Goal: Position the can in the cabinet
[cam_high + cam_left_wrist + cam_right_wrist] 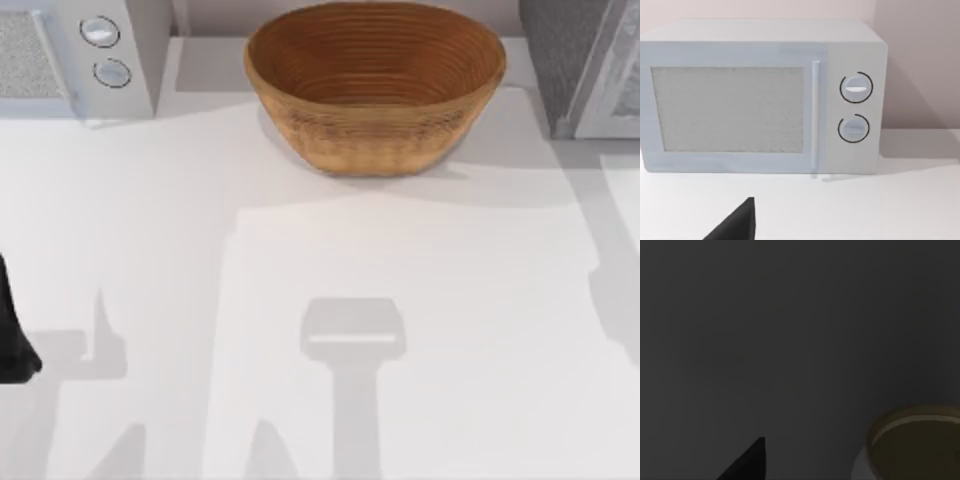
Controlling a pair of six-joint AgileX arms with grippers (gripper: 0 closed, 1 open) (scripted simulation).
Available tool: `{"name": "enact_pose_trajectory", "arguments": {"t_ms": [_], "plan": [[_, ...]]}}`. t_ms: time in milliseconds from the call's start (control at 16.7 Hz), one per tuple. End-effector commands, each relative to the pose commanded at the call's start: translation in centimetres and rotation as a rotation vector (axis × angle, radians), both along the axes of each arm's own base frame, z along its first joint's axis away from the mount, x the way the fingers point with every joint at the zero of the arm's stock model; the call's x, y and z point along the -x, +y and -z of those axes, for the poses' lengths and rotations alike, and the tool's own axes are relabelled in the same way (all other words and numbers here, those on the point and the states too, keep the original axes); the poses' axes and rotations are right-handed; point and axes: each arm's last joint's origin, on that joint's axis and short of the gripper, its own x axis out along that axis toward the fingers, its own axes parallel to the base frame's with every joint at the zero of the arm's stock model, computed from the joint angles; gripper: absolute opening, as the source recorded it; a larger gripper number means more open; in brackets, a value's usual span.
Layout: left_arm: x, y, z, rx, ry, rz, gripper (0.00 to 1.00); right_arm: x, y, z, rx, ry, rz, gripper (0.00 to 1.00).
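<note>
While my left arm (12, 330) sits parked at the table's left edge in the top view, a woven basket (375, 85) stands at the back centre. The white microwave (85, 55) is at the back left and the cabinet (585, 65) at the back right, its light framed door at the far right.

From the left wrist view, the microwave faces the camera with its door closed. A dark tip of the left gripper (735, 225) juts in over the bare table (865, 210); I cannot tell whether it is open or closed.

On the right wrist view, the scene is dark. The can (917, 442) is just discernible by its dull gold top, near the right gripper (745, 464) but apart from its visible tip. I cannot tell whether this tool is open, closed or gripping. The flat dark surround suggests the can is already inside the cabinet.

I judge the can light, rigid and smooth-walled, so slippery. It is best held across its side at mid-height, not by the rim.
</note>
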Motion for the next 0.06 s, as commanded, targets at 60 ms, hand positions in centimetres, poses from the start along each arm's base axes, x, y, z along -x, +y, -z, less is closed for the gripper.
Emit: {"name": "enact_pose_trajectory", "arguments": {"t_ms": [60], "plan": [[0.0, 0.0, 0.0, 0.0, 0.0, 0.0, 1.0, 0.0, 0.0, 0.0, 0.0, 0.0, 0.0, 1.0]]}}
